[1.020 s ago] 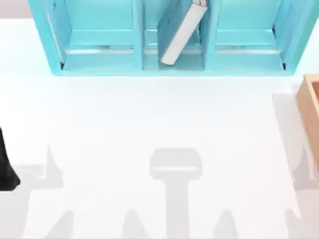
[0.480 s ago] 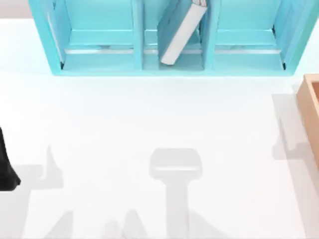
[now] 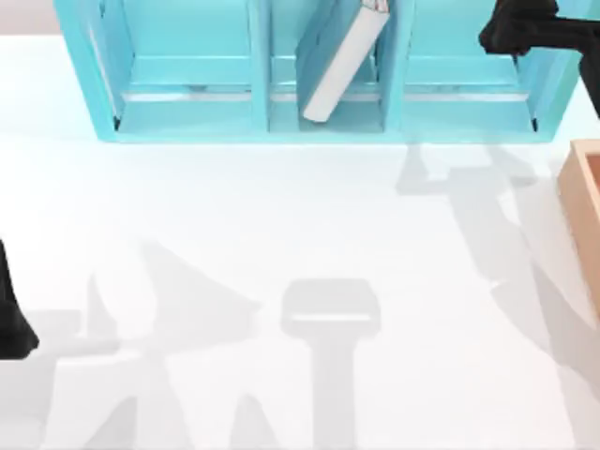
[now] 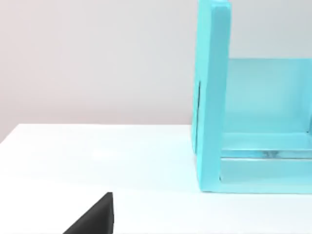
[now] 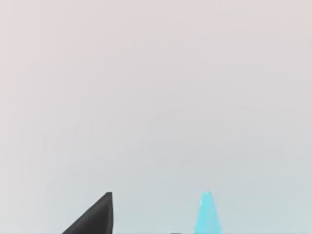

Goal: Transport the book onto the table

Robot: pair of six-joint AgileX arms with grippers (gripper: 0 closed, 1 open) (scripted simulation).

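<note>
Fingers: a dark fingertip (image 4: 95, 217) of the left arm shows in the left wrist view and another dark fingertip (image 5: 95, 214) in the right wrist view; from here I cannot tell whether either pair is open or closed.
Right arm: its black end (image 3: 525, 26) is up at the far right of the top view, over the right-hand compartment of the shelf unit (image 3: 187, 112), touching nothing that I can make out.
Left arm: a black part of it (image 3: 11, 319) sits at the left edge of the top view, low over the surface (image 3: 300, 225), well apart from the shelf unit.
Book: the light-blue book (image 3: 339, 58) stands in the middle compartment of the shelf unit, tilted, its top leaning toward the right divider and its white-grey page edges facing forward. Nothing is holding it.
Shelf unit: turquoise, with three compartments side by side, along the far edge of the surface; its end wall (image 4: 210, 97) stands upright in the left wrist view, and a turquoise tip (image 5: 206, 214) shows in the right wrist view.
Surface: white and plain, crossed by grey shadows of the arms.
Wooden box: an orange-tan box (image 3: 583, 206) at the right edge, in front of the shelf unit's right end.
</note>
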